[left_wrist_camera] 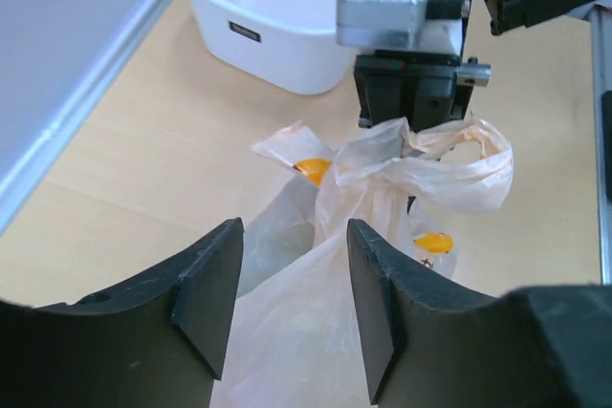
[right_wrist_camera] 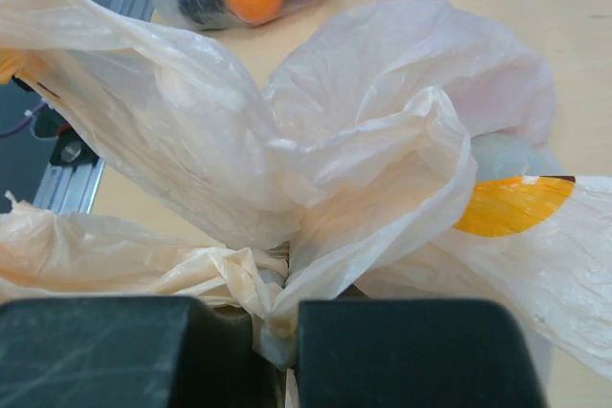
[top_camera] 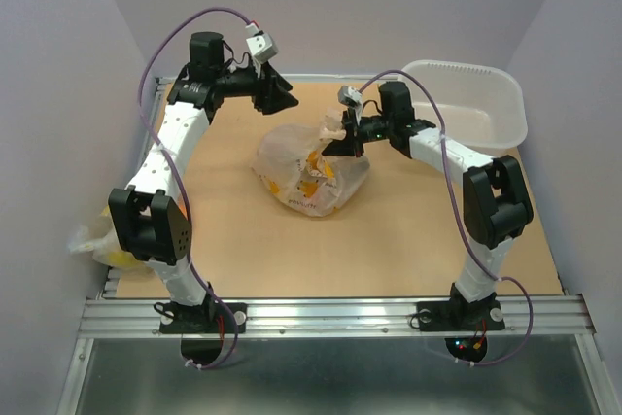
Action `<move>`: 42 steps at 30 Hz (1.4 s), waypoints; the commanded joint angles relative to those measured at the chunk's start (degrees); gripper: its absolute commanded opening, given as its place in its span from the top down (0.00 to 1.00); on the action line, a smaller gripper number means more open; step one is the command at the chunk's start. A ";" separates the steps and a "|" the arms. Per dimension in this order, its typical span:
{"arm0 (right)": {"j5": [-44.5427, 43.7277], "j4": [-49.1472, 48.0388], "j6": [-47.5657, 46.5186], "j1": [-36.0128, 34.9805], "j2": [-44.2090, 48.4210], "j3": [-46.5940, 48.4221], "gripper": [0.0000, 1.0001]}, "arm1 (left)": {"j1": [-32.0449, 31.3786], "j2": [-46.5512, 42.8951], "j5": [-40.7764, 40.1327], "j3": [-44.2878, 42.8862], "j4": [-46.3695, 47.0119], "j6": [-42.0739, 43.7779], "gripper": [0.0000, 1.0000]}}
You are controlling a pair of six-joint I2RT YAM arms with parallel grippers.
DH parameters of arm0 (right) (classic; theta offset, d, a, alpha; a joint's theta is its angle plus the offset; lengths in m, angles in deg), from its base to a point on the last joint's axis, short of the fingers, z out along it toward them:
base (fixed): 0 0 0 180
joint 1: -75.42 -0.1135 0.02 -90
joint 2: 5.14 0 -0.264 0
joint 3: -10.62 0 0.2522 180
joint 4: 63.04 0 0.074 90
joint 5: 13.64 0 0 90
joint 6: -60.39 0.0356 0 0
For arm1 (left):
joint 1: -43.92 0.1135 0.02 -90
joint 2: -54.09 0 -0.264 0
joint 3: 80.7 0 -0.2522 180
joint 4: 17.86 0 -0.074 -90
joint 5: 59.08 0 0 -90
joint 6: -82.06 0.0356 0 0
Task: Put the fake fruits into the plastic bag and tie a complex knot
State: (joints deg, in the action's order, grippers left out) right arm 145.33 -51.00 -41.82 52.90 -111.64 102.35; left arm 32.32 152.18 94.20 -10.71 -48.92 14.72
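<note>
Mid-table, well apart from the tub [top_camera: 476,109] at the back right: bag [top_camera: 311,182], slumped and lumpy, with orange prints on the film. Clamped at its gathered top by the right gripper [top_camera: 340,141], jaws squeezed tight on a bunch of crinkled film, seen close in the right wrist view as folds pinched between the fingers [right_wrist_camera: 411,351]. Cannot tell whether a knot sits inside that bunch. Off at the back left, apart from the bag: left gripper [top_camera: 280,96], released, jaws spread and grasping nothing, facing the bag along the table. Likely handles as thin, soft, slippery stuff: light overall, sagging around the load inside, with no stiffness to push against, and easy to tear if yanked. Best taken by the bunched handles or a loose tail near the top, not by the smooth belly, apt to slide out of a pinch. Worth pulling slowly and sideways against a firm right pinch, so as not to lose the bunch or rip the film.
</note>
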 commanded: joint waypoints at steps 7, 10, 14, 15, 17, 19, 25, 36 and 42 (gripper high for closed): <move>-0.94 4.79 -33.62 -1.21 9.46 -7.03 1.00 | -0.71 5.26 -3.26 -10.35 1.04 -12.54 0.34; -1.03 7.94 -40.75 -1.29 9.73 -6.88 1.00 | -1.32 8.08 -1.33 -13.16 2.27 -14.74 0.30; -1.56 13.66 -49.29 -1.91 9.82 -6.43 1.00 | -3.78 11.42 1.57 -17.21 2.53 -16.50 0.29; -1.64 14.54 -50.53 -2.00 9.82 -6.34 1.00 | -4.31 12.21 2.97 -18.00 2.53 -17.20 0.29; -2.00 16.56 -52.91 -2.35 9.82 -6.17 1.00 | -5.89 13.97 3.68 -19.33 2.45 -18.69 0.29; -2.00 17.71 -53.01 -2.35 9.64 -5.64 0.99 | -7.03 15.38 5.35 -20.12 2.36 -19.31 0.29; -2.26 19.03 -53.27 -2.35 9.38 -4.94 1.00 | -8.70 16.70 6.94 -19.07 1.57 -20.63 0.28; -2.52 19.91 -55.12 -2.26 9.55 -4.94 1.00 | -9.94 19.16 0.35 -20.38 -9.67 -9.13 0.25; -2.87 20.35 -55.21 -2.35 9.38 -4.85 1.00 | -9.94 21.18 3.94 -23.63 -17.67 -3.60 0.26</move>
State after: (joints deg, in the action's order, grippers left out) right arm 142.51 -31.48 -95.83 50.97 -103.90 95.91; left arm 22.60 173.84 94.95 -30.14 -60.57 5.36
